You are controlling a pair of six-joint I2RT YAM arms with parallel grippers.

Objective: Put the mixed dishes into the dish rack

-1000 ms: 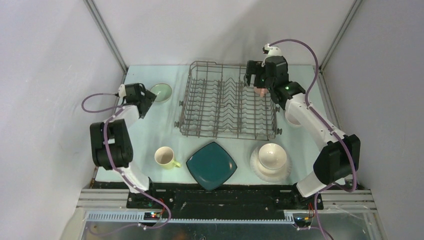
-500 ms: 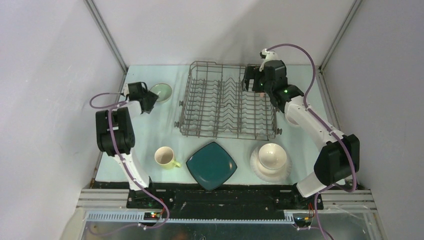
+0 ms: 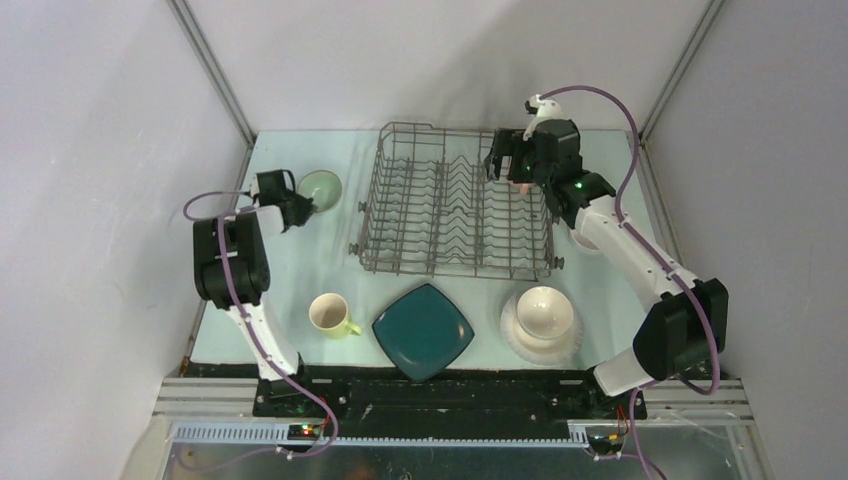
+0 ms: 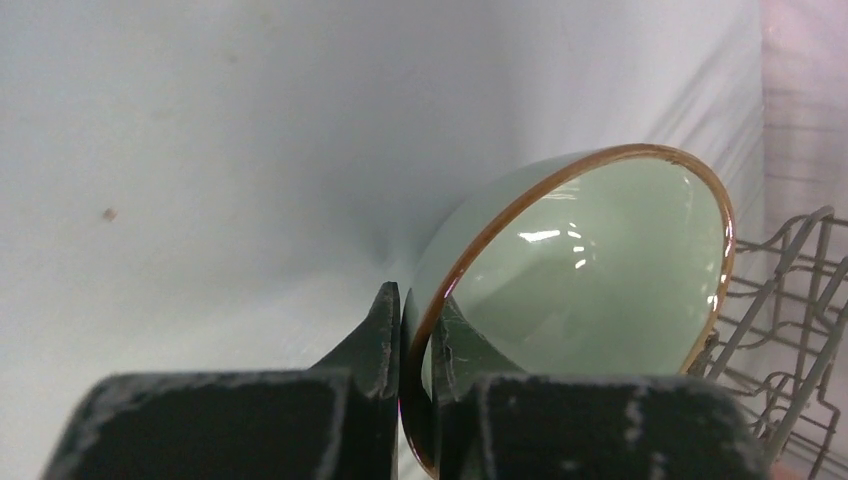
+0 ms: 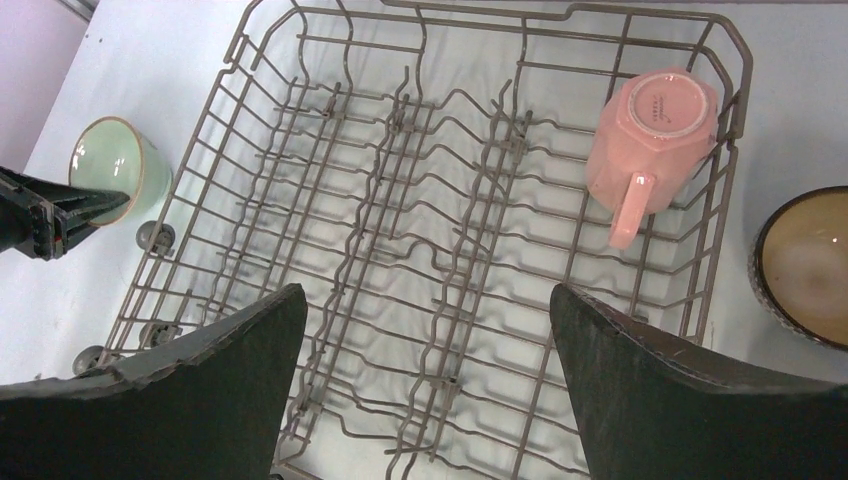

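Note:
My left gripper (image 4: pixel 415 310) is shut on the rim of the pale green bowl (image 4: pixel 600 270), one finger inside and one outside. The bowl (image 3: pixel 322 186) is tipped at the table's far left, beside the dish rack (image 3: pixel 400 215). My right gripper (image 5: pixel 428 290) hangs open over the rack's far right end with nothing between its fingers. A pink mug (image 5: pixel 655 130) sits upside down in the rack's corner. The yellow-green mug (image 3: pixel 330 314), dark teal square plate (image 3: pixel 423 331) and white bowl (image 3: pixel 545 310) on the white round plate (image 3: pixel 512 335) lie near the front. The brown bowl (image 5: pixel 805 262) sits right of the rack.
The grey wire rack (image 5: pixel 440 200) has rows of upright tines, with only the pink mug in it. Grey walls close in the table on the left, back and right. The right arm's forearm crosses above the brown bowl in the top view.
My left gripper has reached the green bowl and shut on its rim, and the bowl now stands tipped. The right gripper has shifted a little over the rack's far right corner.

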